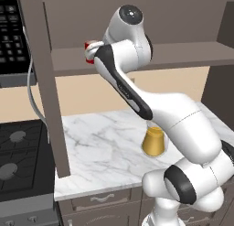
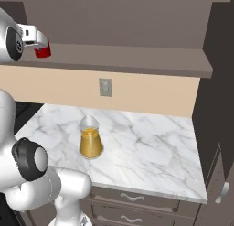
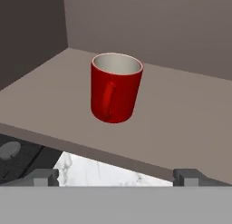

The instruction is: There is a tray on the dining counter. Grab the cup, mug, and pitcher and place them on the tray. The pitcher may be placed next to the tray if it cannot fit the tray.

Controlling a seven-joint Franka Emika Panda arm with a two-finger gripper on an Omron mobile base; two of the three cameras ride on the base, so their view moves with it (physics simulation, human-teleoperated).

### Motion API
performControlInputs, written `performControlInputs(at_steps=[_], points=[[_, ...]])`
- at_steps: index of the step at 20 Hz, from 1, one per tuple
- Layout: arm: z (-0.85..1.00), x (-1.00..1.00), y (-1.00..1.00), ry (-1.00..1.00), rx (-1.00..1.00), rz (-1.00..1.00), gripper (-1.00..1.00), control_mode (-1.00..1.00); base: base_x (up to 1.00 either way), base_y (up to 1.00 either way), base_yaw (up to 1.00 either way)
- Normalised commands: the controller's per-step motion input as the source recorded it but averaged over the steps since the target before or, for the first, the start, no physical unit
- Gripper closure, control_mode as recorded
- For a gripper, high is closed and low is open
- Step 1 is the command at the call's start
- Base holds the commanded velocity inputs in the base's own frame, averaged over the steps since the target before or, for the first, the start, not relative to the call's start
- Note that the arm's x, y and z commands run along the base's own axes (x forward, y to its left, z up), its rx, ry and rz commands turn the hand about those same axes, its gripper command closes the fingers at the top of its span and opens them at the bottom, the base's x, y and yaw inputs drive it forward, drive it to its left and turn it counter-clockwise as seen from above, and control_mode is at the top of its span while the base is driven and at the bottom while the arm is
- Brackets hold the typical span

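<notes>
**A:** From the left base view, what do you make out?

**B:** The white arm rises from the lower right and bends up to a grey-brown shelf above the marble counter. Its hand is up at the shelf's front edge, and a sliver of the red mug pokes out just beside it. The pitcher with its orange-yellow fill stands on the marble, partly behind the arm's forearm. A black stove sits left of the counter, past a brown upright post.

**A:** And the right base view?

**B:** Same shelf, seen from the other side. The mug stands near its left end, with the hand just left of it, hard against it or nearly so; I can't tell which. The pitcher stands upright and alone on the left half of the marble, well below the mug. There's a grey wall outlet on the beige wall behind it, and drawers under the counter front.

**A:** The hand view?

**B:** The mug stands upright on the shelf, straight ahead, handle turned toward the camera, pale inside showing. The gripper has its jaws spread wide, one fingertip far left and the other far right, nothing between them, short of the mug
</notes>
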Motion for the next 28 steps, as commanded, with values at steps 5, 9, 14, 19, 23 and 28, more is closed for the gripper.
performControlInputs(at_steps=[5,9,14,19,23,28], points=[[0.0,0.11,0.0,-0.03,-0.07,0.0,-1.0,-1.0,0.0,0.0,0.0],[-0.02,0.13,0.0,-0.01,-0.01,0.0,-1.0,-1.0,0.0,0.0,0.0],[-0.09,0.12,0.0,-0.02,0.0,0.0,-1.0,-1.0,0.0,0.0,0.0],[-0.09,0.06,0.0,-0.04,0.0,0.0,-1.0,-1.0,0.0,0.0,0.0],[-0.06,0.02,0.09,-0.05,0.0,0.0,-1.0,-1.0,0.0,0.0,0.0],[-0.05,0.09,0.11,-0.06,0.0,0.0,-1.0,-1.0,0.0,0.0,0.0]])
